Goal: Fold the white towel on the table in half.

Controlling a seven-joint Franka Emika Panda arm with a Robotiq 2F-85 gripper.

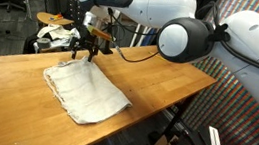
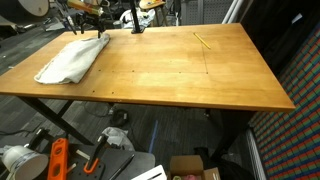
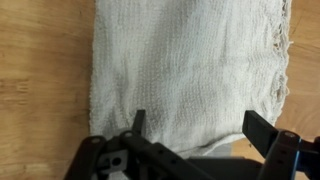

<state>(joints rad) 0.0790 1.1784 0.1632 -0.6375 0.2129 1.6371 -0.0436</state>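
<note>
We see the white towel (image 3: 185, 70) lying flat on the table (image 3: 40, 90), stretching from the fingers (image 3: 138, 120) toward twelve o'clock in the wrist view, long axis running away from us. Our gripper (image 3: 197, 125) hangs above its near edge, jaws spread wide and holding nothing.

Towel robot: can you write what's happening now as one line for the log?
end effector: open, above towel edge | white towel: lying on table, not gripped | fold: not seen yet
</note>
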